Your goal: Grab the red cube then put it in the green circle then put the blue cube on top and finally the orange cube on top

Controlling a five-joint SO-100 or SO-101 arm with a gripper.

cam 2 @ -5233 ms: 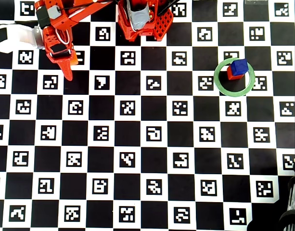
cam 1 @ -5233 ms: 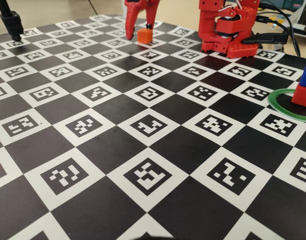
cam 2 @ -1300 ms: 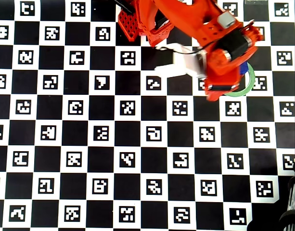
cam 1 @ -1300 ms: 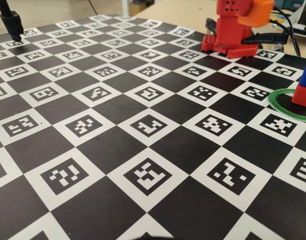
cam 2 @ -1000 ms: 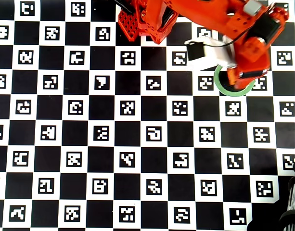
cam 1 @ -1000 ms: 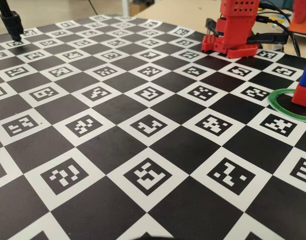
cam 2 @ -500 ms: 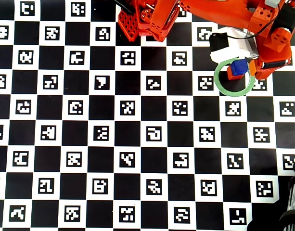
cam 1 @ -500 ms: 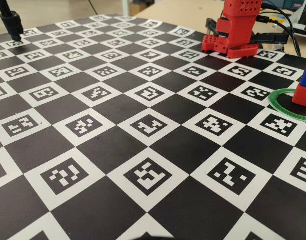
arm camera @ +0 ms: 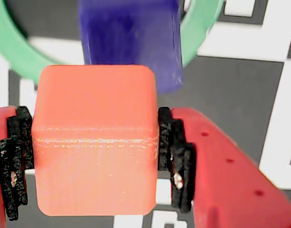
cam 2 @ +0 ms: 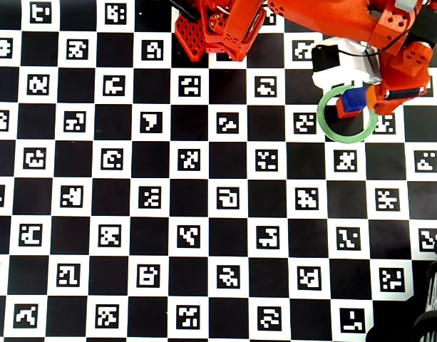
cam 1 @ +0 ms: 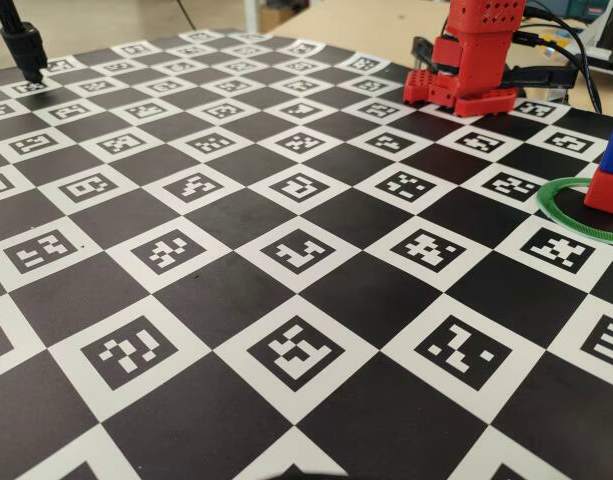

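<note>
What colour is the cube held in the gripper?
Orange cube; the wrist view shows it best.

Matte plastic orange cube point(arm camera: 95, 137)

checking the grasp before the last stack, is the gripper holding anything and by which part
Yes. The gripper is shut on the small bright orange plastic cube, its black ridged pads pressing two opposite side faces, just short of the deep blue plastic cube.
</note>
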